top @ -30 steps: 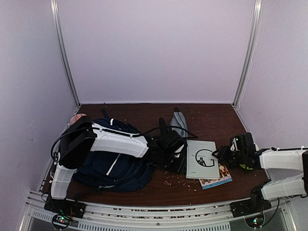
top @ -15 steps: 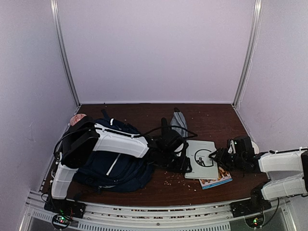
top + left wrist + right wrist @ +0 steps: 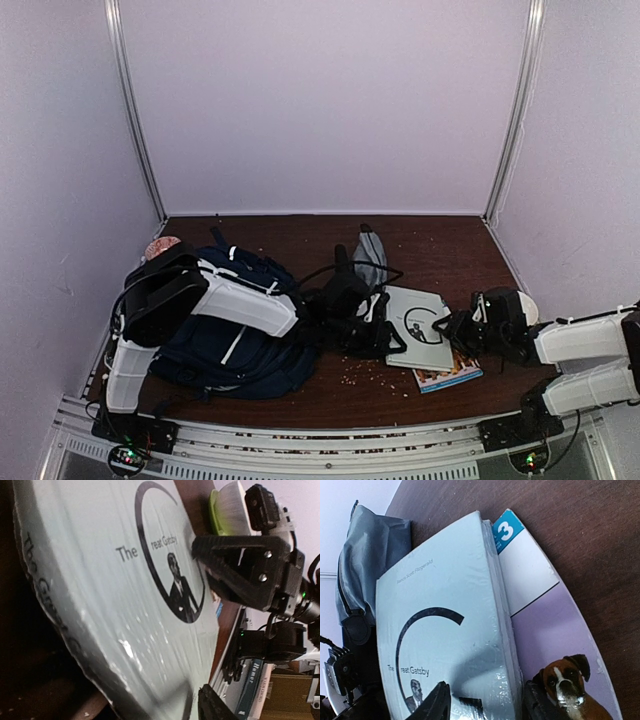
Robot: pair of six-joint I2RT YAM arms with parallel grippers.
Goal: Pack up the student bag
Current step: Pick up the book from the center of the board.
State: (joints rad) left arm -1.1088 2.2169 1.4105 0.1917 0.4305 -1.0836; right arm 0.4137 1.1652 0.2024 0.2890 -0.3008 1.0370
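Top external view: one student bag (image 3: 240, 345), two books, one grey pouch (image 3: 370, 255) and two arms on the brown tabletop (image 3: 300, 235). The navy bag lies flat at the left side, under the left arm's white forearm. The left end effector (image 3: 372, 325) sits just past the bag's right edge, at the left side of the pale "The Great Gatsby" book (image 3: 420, 325). That side of the book is tilted up off the tabletop. From the left wrist the book's cover fills the view and only one finger tip (image 3: 212, 705) shows, so I cannot tell whether this end effector grips the book.

The right end effector (image 3: 450, 328) is well apart from the bag, with the pale book between them. Its fingers stand apart astride the book's right edge; whether they touch it is unclear. A thinner book with a dog picture (image 3: 545, 605) lies under the pale one. The pouch stands just behind the books.
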